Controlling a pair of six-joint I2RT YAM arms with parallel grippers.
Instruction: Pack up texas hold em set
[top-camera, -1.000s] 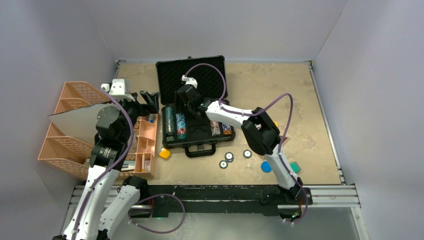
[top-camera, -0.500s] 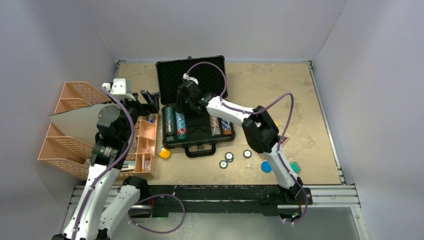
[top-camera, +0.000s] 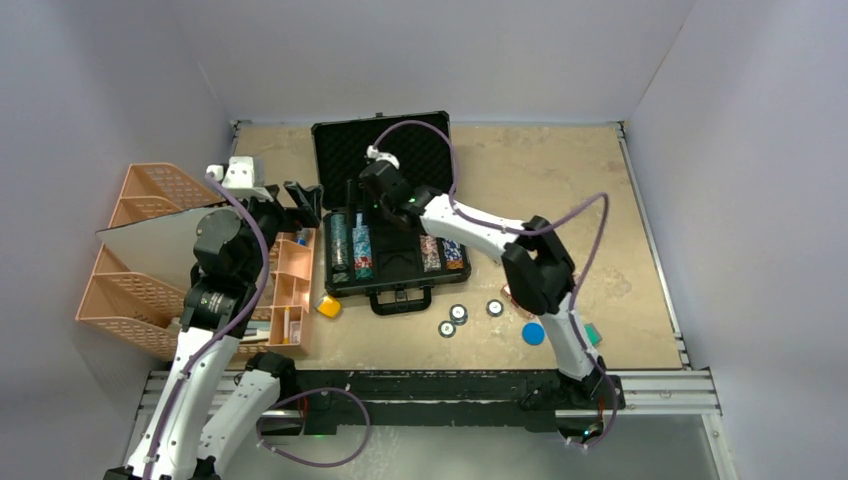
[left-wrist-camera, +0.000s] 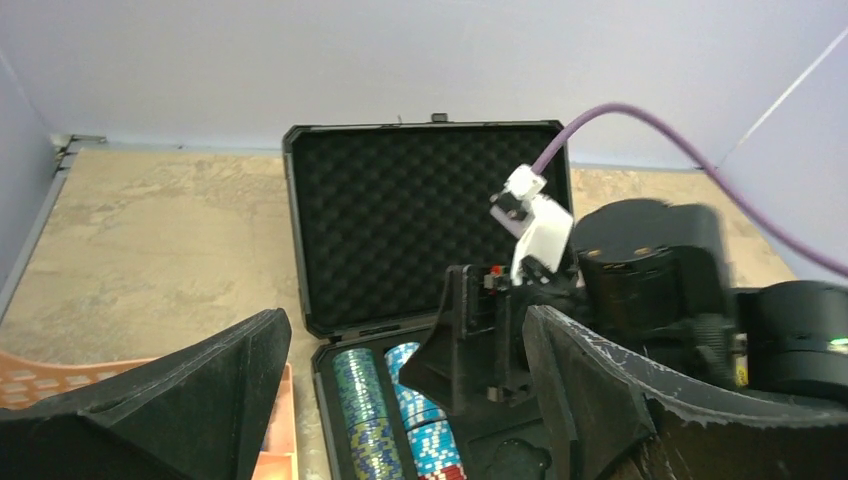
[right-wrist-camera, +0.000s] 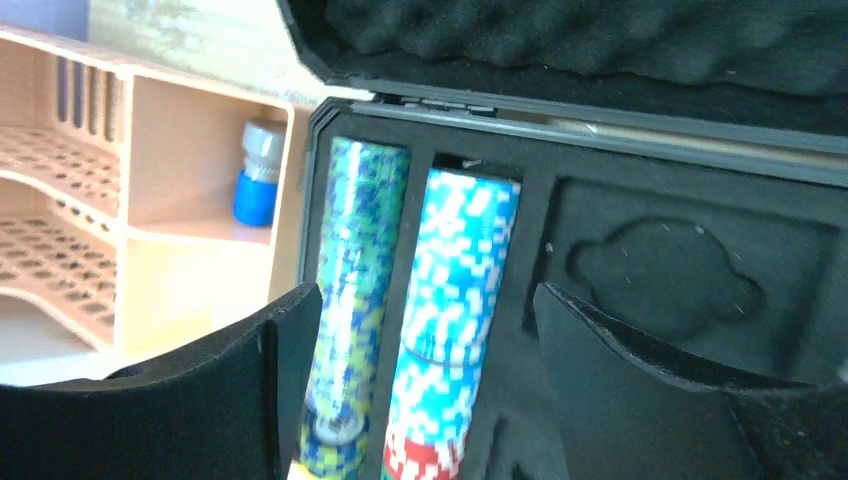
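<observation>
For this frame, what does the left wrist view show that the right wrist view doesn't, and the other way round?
Only the left wrist view shows the whole open lid of the black case, the right arm reaching over it, and the purple cable.

Only the right wrist view shows a blue-and-grey container in a compartment of the peach organiser, and an empty moulded recess in the foam.

Both show the green-patterned chip stack and the blue-and-white chip stack side by side in the leftmost slots.
</observation>
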